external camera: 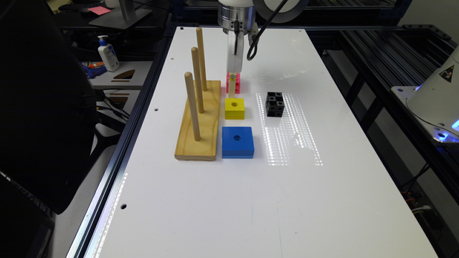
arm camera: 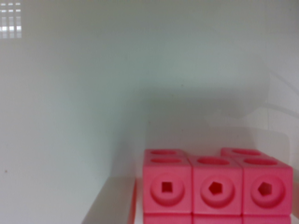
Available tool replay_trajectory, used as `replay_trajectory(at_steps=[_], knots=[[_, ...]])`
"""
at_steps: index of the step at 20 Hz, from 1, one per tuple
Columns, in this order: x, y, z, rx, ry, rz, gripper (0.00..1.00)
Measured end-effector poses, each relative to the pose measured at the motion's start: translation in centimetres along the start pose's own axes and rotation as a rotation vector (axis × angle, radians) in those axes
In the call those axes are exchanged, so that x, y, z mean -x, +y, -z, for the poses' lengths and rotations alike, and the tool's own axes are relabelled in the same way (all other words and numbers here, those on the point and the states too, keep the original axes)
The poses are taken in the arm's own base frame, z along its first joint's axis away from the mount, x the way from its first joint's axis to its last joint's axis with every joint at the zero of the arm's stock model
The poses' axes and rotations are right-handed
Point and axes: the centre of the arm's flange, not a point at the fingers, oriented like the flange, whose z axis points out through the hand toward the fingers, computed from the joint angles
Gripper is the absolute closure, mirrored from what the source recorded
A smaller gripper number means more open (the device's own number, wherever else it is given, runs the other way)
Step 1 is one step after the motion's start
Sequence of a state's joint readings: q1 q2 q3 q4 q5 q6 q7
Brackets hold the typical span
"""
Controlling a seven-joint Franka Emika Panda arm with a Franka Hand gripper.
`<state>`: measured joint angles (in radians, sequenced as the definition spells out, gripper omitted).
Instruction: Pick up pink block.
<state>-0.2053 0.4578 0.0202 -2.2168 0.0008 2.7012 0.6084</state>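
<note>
Pink block (external camera: 233,83): sitting on the white surface (external camera: 222,200) in the upper middle of the exterior view, partly hidden behind the pincer (external camera: 232,89), which is hanging straight down over it from the silver wrist at the top edge. Pincer state: open; the exterior view is showing a white body with a pale fingertip in front of the block.

Neighbouring items, exterior view:
- Yellow block (external camera: 235,108), square with one centre hole, lying just in front of the pink block, nearer the frame's bottom.
- Blue block (external camera: 237,142), larger, also with a centre hole, lying below the yellow one.
- Wooden base with three upright pegs (external camera: 199,118), standing just left of this column of blocks.
- Black block (external camera: 275,104) of holed cubes, lying to the right, well apart from the pink one.

Wrist view: the pink block (arm camera: 215,186) is appearing close up at the lower right of the frame as joined cubes, three front faces each with a round recess, resting on the glossy surface.
</note>
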Motion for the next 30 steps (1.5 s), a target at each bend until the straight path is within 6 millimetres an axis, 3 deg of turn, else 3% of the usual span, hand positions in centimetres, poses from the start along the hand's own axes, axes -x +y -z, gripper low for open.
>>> replay_trajectory(at_steps=[1,20,27,30], knots=[[0.0,0.0,0.0,0.0,0.001,0.0,1.0],[-0.1,0.0,0.3,-0.001,0.002,0.0,1.0],[-0.3,-0.2,5.2,0.001,0.002,0.001,1.0],[-0.2,-0.2,5.9,0.003,-0.001,0.001,1.0]])
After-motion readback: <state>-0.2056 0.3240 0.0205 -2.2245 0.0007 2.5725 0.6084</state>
